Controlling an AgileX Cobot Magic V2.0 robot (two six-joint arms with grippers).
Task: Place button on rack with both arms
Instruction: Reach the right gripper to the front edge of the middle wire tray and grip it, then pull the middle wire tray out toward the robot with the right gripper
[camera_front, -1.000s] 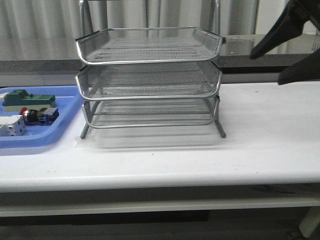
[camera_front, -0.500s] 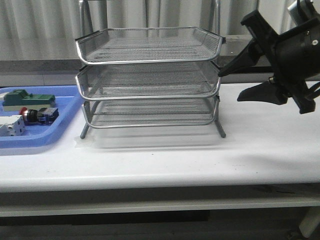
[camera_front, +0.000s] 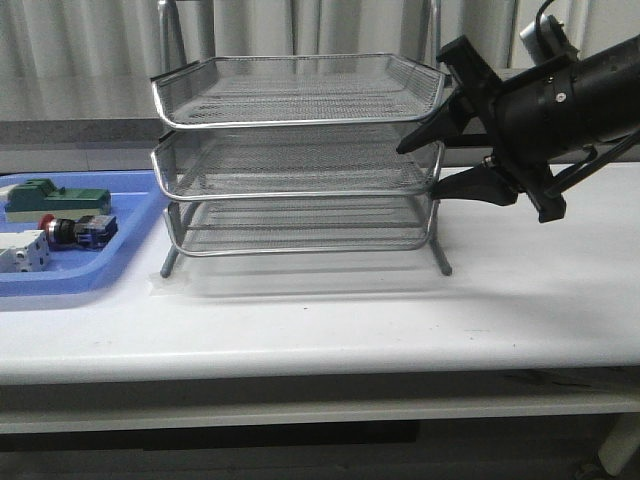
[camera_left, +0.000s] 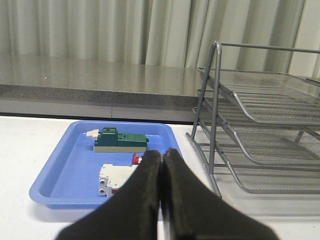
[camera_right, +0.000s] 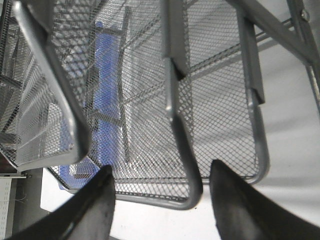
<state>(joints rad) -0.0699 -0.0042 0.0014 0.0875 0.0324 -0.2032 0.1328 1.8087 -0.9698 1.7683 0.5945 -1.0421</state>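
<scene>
Front view: a 3-tier silver wire-mesh letter rack (camera_front: 298, 160) with chrome rims and thin metal legs stands on a smooth white table (camera_front: 400, 320). At the left edge lies a flat blue plastic tray (camera_front: 120, 255) holding a green block part (camera_front: 58, 198), a white boxy part (camera_front: 22, 252) and the small push-button switch (camera_front: 78, 231) — red mushroom head, black collar, blue-black body — lying on its side between the 2 other parts, well apart from the rack. The glossy black cylindrical right arm (camera_front: 575, 100) reaches in from the right; its right gripper (camera_front: 425, 167) has its 2 tapered black fingers spread, the tips just beside the right end of the middle tier. No legible writing appears.

Left wrist view: the left gripper (camera_left: 162, 159) shows 2 matte black fingers pressed together with nothing between them, hovering near the blue tray. They hide most of the button, of which only a sliver of red head (camera_left: 136, 159) shows. A grey speckled ledge (camera_left: 90, 82) and pale pleated curtains (camera_left: 100, 30) lie behind — the ledge's texture is clearer here than in the front view.

Right wrist view: the rack's mesh weave and rounded chrome rim (camera_right: 192, 185) fill the picture, the rim lying between the spread fingers (camera_right: 100, 200); whether they touch it cannot be told.
</scene>
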